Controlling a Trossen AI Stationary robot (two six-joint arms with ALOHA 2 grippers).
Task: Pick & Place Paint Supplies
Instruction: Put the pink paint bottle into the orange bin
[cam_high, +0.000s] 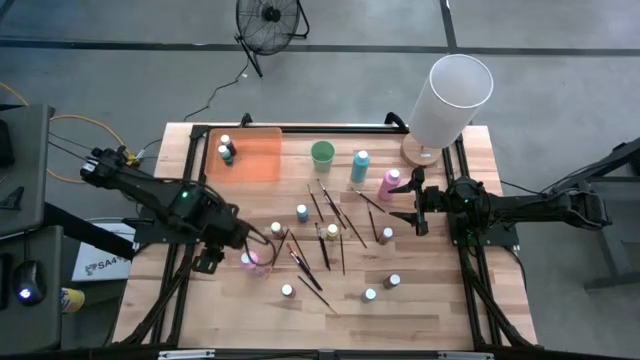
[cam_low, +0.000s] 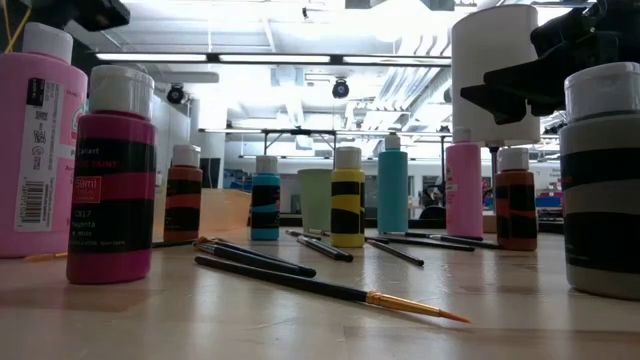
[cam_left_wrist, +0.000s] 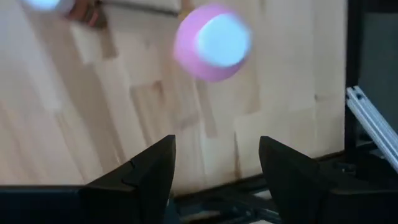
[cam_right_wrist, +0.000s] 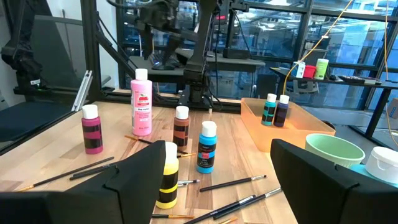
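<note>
two small bottles (cam_high: 226, 149) already stand in the orange tray (cam_high: 262, 160) at the desk's (cam_high: 440, 300) far left. the left gripper (cam_high: 224, 248) hovers, fingers open, above a tall pink bottle (cam_left_wrist: 212, 41). brushes (cam_high: 322, 240) and bottles still litter the middle; judging by that, most remains. the green cup (cam_high: 322, 153) stands by. the right gripper (cam_high: 413, 205) waits open beside another pink bottle (cam_high: 389, 183).

This is a robot lab or workshop inside a big industrial hall. The wooden table (cam_high: 440, 300) stands on a gray concrete floor (cam_high: 560, 60), with a floor fan (cam_high: 270, 20) behind it. Long ceiling lights (cam_low: 300, 57) and black metal frames (cam_right_wrist: 99, 43) are seen in the room behind.
</note>
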